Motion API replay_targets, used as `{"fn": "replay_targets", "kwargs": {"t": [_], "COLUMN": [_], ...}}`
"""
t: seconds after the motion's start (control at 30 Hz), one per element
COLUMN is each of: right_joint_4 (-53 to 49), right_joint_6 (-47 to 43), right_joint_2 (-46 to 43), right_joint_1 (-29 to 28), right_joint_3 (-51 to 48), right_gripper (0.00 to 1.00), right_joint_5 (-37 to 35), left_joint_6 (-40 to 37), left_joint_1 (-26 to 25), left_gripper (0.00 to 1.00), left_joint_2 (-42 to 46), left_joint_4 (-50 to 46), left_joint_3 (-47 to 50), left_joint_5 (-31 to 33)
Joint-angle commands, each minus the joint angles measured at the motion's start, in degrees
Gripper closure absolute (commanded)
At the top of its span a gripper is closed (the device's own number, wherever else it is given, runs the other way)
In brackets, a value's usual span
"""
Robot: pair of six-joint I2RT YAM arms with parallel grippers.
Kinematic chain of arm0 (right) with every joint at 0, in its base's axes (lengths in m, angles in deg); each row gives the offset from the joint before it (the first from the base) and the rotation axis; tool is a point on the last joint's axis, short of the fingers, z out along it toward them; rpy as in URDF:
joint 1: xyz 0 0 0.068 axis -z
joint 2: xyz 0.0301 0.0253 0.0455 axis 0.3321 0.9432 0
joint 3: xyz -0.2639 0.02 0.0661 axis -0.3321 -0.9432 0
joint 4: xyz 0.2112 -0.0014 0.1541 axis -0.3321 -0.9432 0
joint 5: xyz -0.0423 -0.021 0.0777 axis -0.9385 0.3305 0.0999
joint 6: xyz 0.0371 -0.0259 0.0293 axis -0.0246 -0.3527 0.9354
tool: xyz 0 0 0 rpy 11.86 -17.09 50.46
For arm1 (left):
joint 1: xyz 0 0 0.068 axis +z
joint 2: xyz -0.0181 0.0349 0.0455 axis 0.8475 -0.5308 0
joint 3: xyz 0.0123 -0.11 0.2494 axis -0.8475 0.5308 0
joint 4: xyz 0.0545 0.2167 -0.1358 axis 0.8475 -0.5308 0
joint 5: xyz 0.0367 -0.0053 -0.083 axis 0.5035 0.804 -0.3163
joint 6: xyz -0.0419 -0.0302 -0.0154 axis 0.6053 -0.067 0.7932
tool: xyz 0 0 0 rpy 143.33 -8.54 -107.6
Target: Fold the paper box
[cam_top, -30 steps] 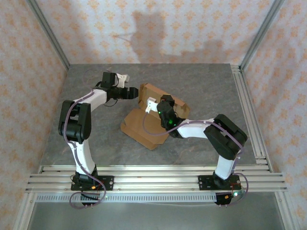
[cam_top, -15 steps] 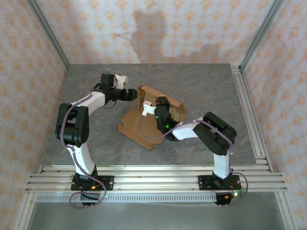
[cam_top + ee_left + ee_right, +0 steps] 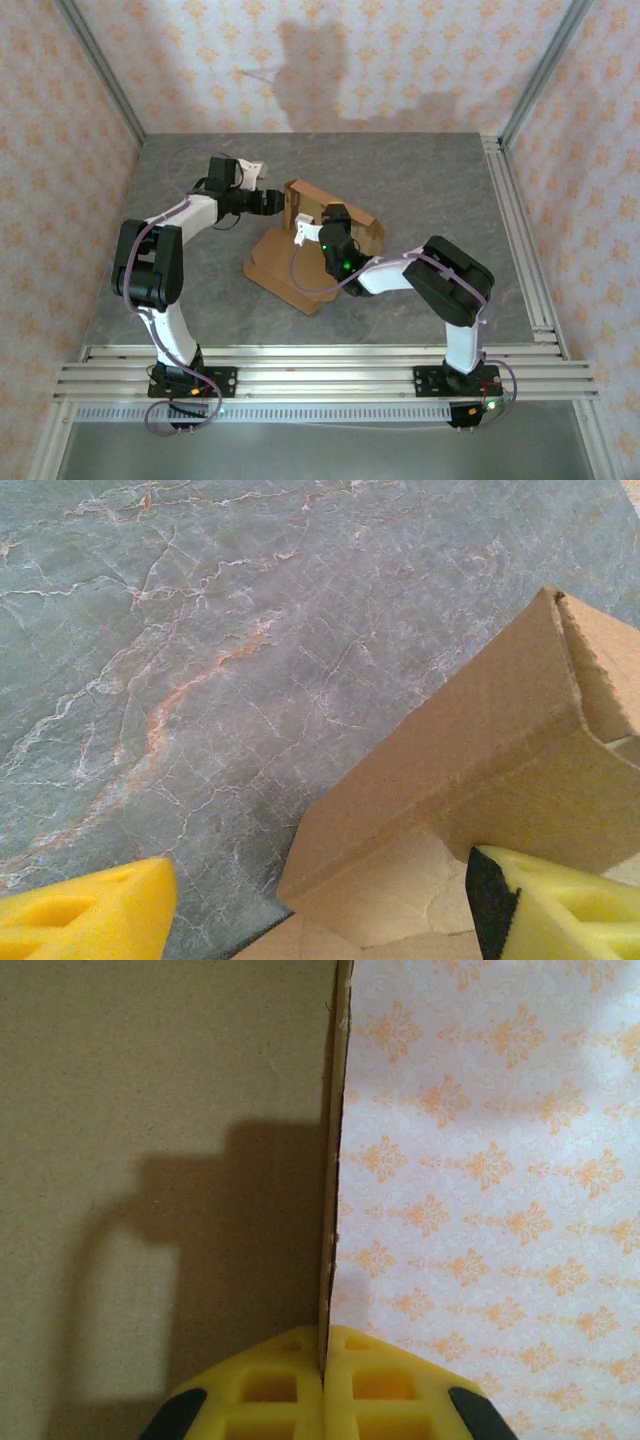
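the paper box (image 3: 283,270) lies near the middle of the grey veined worktop (image 3: 430,190), half formed. a flat brown panel spreads toward 7 o'clock, and raised walls stand at its 1 o'clock end. in the left wrist view the paper box (image 3: 470,750) shows a folded corner wall rising off the stone toward 2 o'clock, with a raw corrugated edge at its top.

the right hand (image 3: 331,213) reaches in from 5 o'clock and sits over the raised part of the box. in the right wrist view the right hand (image 3: 323,1380) is closed on the thin edge of one upright wall. that edge runs straight toward 12 o'clock from between the two yellow pads (image 3: 270,1390). the paper box (image 3: 150,1110) shows its plain brown face on the 9 o'clock side, with the hand's shadow on it, and patterned wallpaper (image 3: 480,1160) lies toward 3 o'clock.

the left hand (image 3: 276,202) is at the box's 10 o'clock corner, touching or just beside the outer wall. in its own wrist view the left hand (image 3: 320,925) is spread wide. one yellow finger (image 3: 85,920) is at 7 o'clock over bare worktop (image 3: 200,630), and the other is at 5 o'clock on the cardboard side. the box's corner lies between them, not clamped. whether the 5 o'clock finger presses the cardboard cannot be told.
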State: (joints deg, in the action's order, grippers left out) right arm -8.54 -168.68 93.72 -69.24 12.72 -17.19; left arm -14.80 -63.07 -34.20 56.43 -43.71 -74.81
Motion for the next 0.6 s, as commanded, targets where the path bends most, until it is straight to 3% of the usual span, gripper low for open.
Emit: {"fn": "replay_targets", "kwargs": {"t": [0.0, 0.57], "right_joint_4": [-5.89, -15.76], "right_joint_6": [2.00, 7.54], "right_joint_2": [-2.67, -5.17], "right_joint_1": [-0.67, -1.39], "right_joint_3": [0.74, 3.81], "right_gripper": [1.00, 1.00], "right_joint_5": [-0.31, 0.84], "left_joint_6": [-1.69, -1.98], "left_joint_1": [0.26, -0.57], "left_gripper": [0.23, 0.32], "left_joint_2": [2.21, -1.16], "left_joint_4": [0.58, -2.79], "left_joint_3": [1.14, -1.89], "left_joint_5": [-0.03, -2.23]}}
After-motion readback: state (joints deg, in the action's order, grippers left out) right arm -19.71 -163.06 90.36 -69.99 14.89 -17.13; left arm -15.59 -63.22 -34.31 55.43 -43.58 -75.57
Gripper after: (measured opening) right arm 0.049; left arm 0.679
